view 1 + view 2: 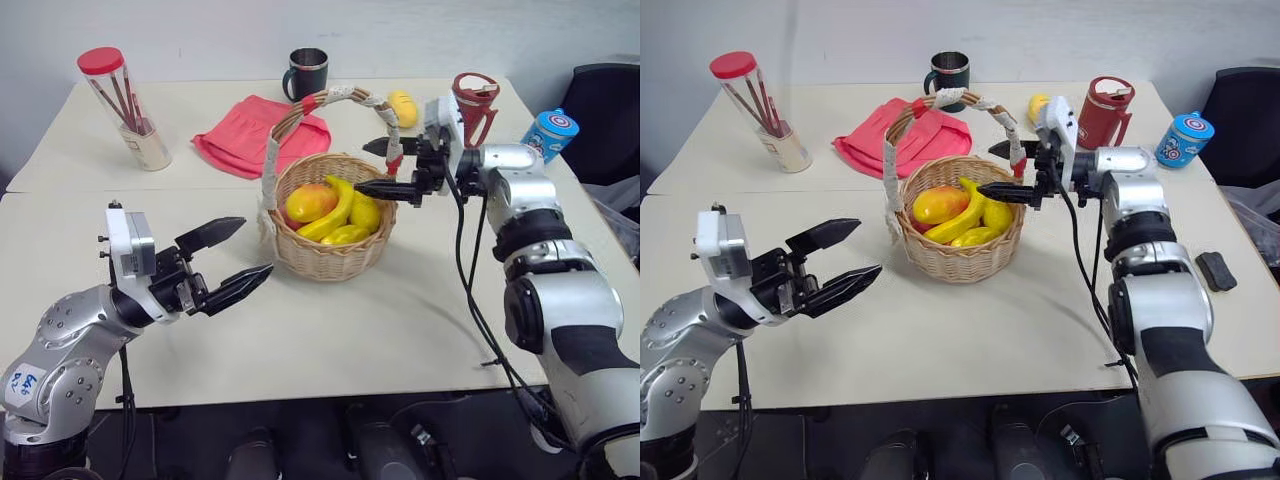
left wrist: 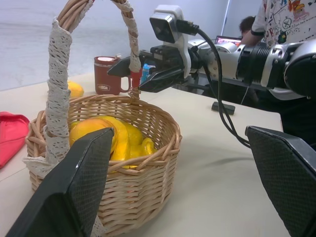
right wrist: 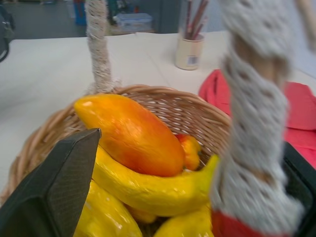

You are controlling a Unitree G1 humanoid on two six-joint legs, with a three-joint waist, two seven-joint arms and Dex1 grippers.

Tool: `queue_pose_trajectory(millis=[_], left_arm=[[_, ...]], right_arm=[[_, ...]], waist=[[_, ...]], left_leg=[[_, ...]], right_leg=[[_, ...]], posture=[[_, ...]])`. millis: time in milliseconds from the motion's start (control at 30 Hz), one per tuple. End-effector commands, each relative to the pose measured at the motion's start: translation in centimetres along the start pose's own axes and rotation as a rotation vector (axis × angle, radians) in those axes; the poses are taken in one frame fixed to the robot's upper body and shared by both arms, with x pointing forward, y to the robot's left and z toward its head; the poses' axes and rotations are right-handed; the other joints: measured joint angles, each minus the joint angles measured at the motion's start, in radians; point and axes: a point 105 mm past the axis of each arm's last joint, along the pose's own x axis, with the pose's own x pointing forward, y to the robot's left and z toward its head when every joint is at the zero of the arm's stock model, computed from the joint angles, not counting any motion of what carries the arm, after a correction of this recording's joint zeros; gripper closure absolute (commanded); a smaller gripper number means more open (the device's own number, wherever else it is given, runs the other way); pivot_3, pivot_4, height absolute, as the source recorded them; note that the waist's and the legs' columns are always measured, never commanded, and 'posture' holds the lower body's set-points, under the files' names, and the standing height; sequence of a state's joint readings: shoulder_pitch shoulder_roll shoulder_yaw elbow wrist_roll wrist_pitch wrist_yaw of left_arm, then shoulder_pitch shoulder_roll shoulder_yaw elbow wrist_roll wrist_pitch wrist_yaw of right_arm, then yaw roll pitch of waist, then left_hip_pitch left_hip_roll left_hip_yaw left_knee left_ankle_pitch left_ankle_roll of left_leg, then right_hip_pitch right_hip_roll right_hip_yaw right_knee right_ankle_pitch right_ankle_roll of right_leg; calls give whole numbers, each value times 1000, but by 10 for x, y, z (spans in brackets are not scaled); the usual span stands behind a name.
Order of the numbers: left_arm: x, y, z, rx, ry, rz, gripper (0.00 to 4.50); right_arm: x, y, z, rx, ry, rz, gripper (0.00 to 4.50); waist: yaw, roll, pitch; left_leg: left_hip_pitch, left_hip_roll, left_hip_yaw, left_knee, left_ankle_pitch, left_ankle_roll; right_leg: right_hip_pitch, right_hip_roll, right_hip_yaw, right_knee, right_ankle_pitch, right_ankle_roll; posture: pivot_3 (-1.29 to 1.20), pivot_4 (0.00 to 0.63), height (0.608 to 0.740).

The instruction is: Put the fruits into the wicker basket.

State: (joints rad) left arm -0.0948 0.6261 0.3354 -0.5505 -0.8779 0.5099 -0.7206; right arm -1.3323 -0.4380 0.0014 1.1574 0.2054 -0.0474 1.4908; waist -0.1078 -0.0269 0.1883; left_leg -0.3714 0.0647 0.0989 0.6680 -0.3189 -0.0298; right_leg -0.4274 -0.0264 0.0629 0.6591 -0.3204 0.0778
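Note:
The wicker basket [image 1: 325,262] stands mid-table under its tall cloth-wrapped handle [image 1: 345,95]. Inside lie an orange-yellow mango [image 1: 310,202], a curved banana [image 1: 340,205] and more yellow fruit [image 1: 366,213]. A small red-orange piece [image 3: 190,150] peeks out behind the mango. My right gripper [image 1: 383,168] is open at the basket's right rim, pointing left, with one finger on each side of the handle's right leg. My left gripper [image 1: 235,255] is open just left of the basket and holds nothing. One yellow fruit [image 1: 402,108] lies on the table behind the basket.
Behind the basket are a red cloth [image 1: 250,135] and a dark mug [image 1: 306,73]. A red-lidded jar of sticks [image 1: 125,105] stands far left. At the right are a red cup [image 1: 474,105], a blue can [image 1: 549,133] and a flat black block [image 1: 1215,270]. A person [image 2: 289,19] is beyond the table.

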Motion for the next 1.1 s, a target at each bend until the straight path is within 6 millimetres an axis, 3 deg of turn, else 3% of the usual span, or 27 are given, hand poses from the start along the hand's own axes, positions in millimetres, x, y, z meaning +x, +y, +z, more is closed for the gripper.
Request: queue_pose_trajectory(millis=[33, 233, 333, 400, 433, 567, 700, 900, 1000, 1100], left_arm=[[-2, -8, 5, 46, -16, 9, 0], [-5, -8, 4, 84, -21, 52, 0], [2, -8, 4, 82, -42, 37, 0], [6, -8, -1, 67, -34, 12, 0], [8, -8, -4, 62, -31, 0, 0], [12, -2, -5, 51, -38, -20, 0], [14, 3, -10, 30, -28, -42, 0], [15, 8, -15, 12, -14, -67, 0], [15, 11, -18, 7, 0, -78, 0], [16, 13, -19, 8, 8, -87, 0]], right_arm=[[-6, 6, 7, -5, 28, 89, 850], [-17, 9, 1, 40, 49, 92, 2878], [-23, 11, -7, 18, 76, 91, 3676], [-31, 12, -5, -9, 54, 66, 4354], [-35, 11, -1, -10, 25, 38, 4476], [-49, 11, 16, 8, -61, -138, 4476], [-68, 27, 42, 55, -173, -394, 4476], [-125, 22, 29, 76, -97, -897, 4476], [-157, 22, 15, 78, -52, -1059, 4476], [-176, 22, 5, 75, -49, -1125, 4476]], waist=[[0, 0, 0], [0, 0, 0], [1, 0, 0], [5, 0, 0], [6, 0, 0], [20, 0, 0], [27, 1, 0], [29, 1, 0], [33, 1, 0], [38, 1, 0]], left_leg=[[0, 0, -1, 0, 0, 0], [0, 0, -1, 0, 0, -1], [0, 0, -2, 1, 1, -1], [0, -1, -2, 0, 1, -1], [0, -1, -2, 1, 1, -1], [0, 0, -3, 0, 1, -1], [-1, 0, -3, 0, 1, -2], [-1, -1, -4, 0, 1, -2], [-1, -2, -3, 0, 2, -1], [-1, -2, -2, -1, 2, 0]], right_leg=[[0, 0, 0, 0, 0, 0], [0, 0, 1, 0, -1, -1], [0, 0, 0, 0, -1, -1], [1, 0, 0, 0, -1, -1], [1, 0, 0, 0, -1, -1], [0, 0, 0, 0, -1, -1], [-1, 0, 0, 1, -1, -1], [-1, 0, 0, 0, -1, -1], [-1, 0, 1, 0, -1, -1], [-1, 1, 2, -1, -1, -1]], posture=[[0, 150, 740], [0, 150, 740], [0, 150, 740], [0, 150, 740], [0, 150, 740], [0, 150, 740], [0, 150, 740], [0, 150, 740], [0, 150, 740], [0, 150, 740]])
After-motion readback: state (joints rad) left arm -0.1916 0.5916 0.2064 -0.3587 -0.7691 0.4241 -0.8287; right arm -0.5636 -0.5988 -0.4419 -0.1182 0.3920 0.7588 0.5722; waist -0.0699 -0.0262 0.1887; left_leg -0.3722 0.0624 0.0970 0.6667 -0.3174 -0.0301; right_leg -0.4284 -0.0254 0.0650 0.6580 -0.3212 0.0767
